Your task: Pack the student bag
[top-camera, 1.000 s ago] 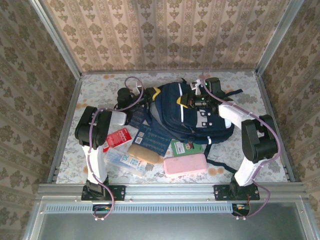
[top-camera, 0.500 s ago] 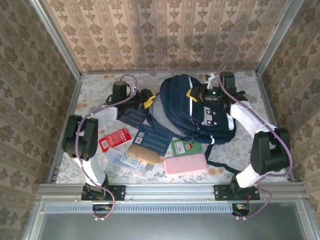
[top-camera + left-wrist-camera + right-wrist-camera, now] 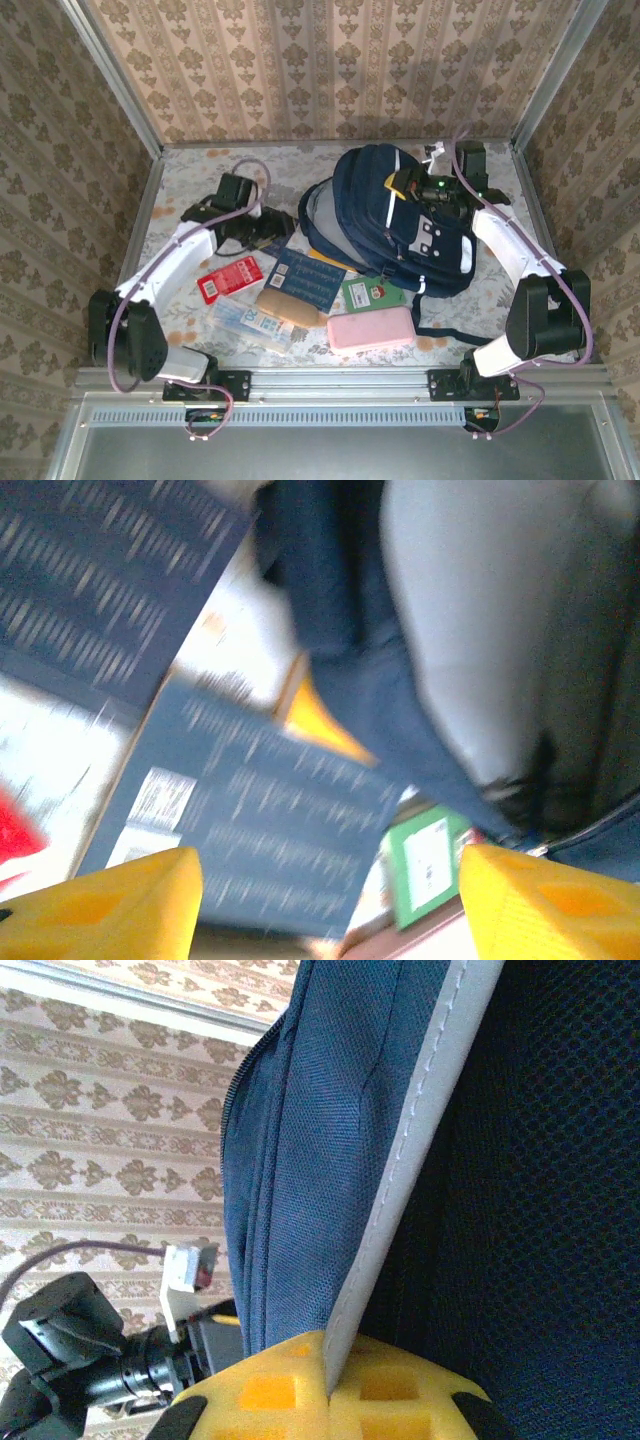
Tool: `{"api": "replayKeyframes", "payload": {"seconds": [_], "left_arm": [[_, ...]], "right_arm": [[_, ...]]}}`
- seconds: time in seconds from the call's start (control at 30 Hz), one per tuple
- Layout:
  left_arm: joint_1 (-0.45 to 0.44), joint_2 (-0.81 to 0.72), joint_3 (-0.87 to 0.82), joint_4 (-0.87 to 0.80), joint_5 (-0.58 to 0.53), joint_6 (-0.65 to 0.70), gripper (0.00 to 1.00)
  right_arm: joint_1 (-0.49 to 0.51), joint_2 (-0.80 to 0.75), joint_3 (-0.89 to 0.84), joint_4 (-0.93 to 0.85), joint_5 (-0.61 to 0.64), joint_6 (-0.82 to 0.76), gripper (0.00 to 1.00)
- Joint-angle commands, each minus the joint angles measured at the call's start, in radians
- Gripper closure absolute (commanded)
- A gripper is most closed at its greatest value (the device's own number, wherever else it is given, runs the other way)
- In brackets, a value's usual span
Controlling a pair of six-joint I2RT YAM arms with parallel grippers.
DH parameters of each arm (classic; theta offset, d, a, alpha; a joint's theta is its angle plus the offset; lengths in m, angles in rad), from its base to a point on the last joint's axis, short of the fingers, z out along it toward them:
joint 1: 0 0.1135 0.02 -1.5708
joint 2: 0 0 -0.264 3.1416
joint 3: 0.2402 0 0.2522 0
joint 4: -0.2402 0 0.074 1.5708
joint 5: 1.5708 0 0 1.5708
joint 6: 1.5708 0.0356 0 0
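Up front, still has the pink case (image 3: 370,328) and blue book (image 3: 310,278) to pack. Past them, pulls the left gripper (image 3: 330,905) back, fingers (image 3: 120,900) now apart and empty. Far back, holds the student bag (image 3: 400,230) up taller than before, right gripper (image 3: 328,1395) pinched on its white stripe (image 3: 420,1150).

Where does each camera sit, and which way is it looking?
Top external: up high behind the arms, looking down on the table, both arms and the student bag.
Left wrist: on the left arm, looking down past the open left claw at a blue booklet.
Right wrist: on the right arm, looking along the right claw, shut on the bag's white stripe.
Shared: the bag is in all three views.
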Motion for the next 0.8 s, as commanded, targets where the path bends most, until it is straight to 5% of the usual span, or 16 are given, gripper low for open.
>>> {"api": "replayKeyframes", "payload": {"seconds": [0.0, 0.27, 0.53, 0.77], "left_arm": [[-0.005, -0.075, -0.060, -0.153, -0.108, -0.070, 0.29], [-0.005, -0.095, 0.020, -0.065, 0.001, -0.012, 0.29], [-0.045, 0.301, 0.625, -0.217, 0.024, 0.252, 0.28], [-0.045, 0.502, 0.831, -0.247, 0.173, 0.374, 0.31]], "right_arm": [[0.028, -0.065, 0.065, -0.018, -0.014, -0.074, 1.00], [0.112, -0.067, 0.077, -0.102, 0.012, -0.205, 1.00], [0.129, -0.067, 0.089, -0.130, 0.002, -0.247, 1.00], [0.138, -0.074, 0.097, -0.144, -0.010, -0.260, 1.00]]}}
